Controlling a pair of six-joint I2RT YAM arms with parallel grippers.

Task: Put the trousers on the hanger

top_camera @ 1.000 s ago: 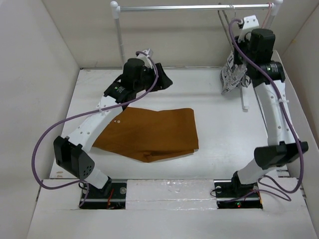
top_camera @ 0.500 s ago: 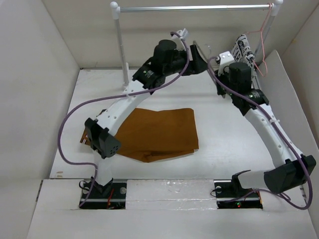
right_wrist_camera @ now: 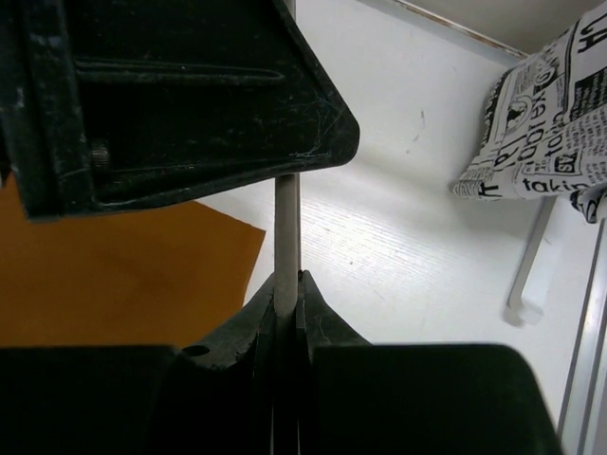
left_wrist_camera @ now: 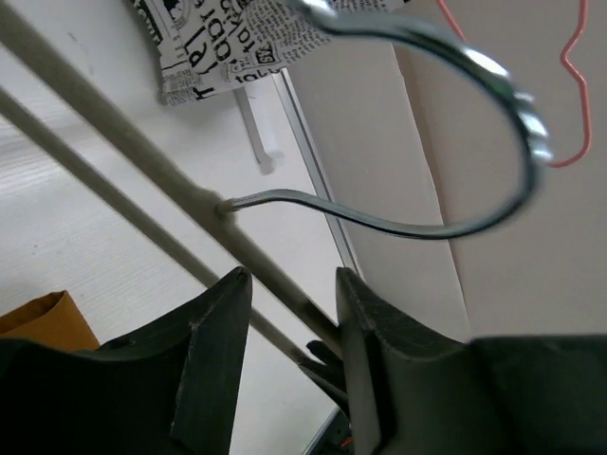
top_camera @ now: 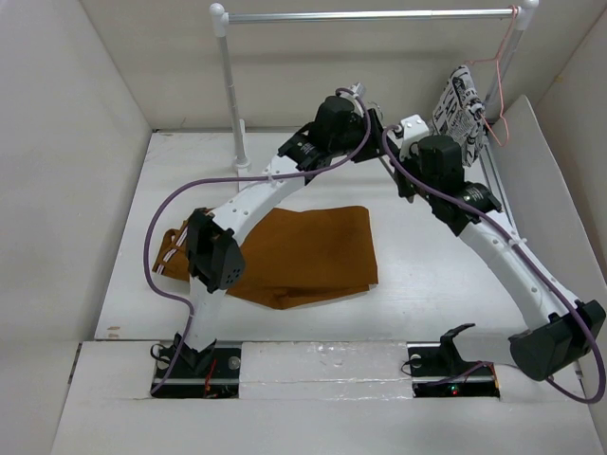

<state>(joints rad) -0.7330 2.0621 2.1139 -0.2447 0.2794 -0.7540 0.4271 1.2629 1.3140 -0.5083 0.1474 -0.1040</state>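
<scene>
The rust-brown trousers [top_camera: 303, 251] lie folded flat on the table, with the striped waistband trim [top_camera: 171, 254] at the left. They also show in the left wrist view [left_wrist_camera: 38, 320] and the right wrist view [right_wrist_camera: 123, 275]. The grey wire hanger [left_wrist_camera: 479, 64] is held in the air above the back middle of the table. My right gripper [top_camera: 400, 152] [right_wrist_camera: 289, 284] is shut on one pale bar of the hanger [right_wrist_camera: 287, 218]. My left gripper [top_camera: 375, 118] [left_wrist_camera: 289, 308] is open, and the hanger's bars pass between its fingers [left_wrist_camera: 228, 313].
A black-and-white patterned cloth [top_camera: 460, 102] hangs on a pink hanger [top_camera: 501, 114] at the right end of the clothes rail [top_camera: 370, 15]. The rail's left post [top_camera: 230, 85] stands at the back. White walls enclose the table on three sides.
My right gripper has come from the rail toward the middle with the hanger. My left gripper has moved sideways from over the trousers to meet it, and its fingers now stand around the hanger's bars.
</scene>
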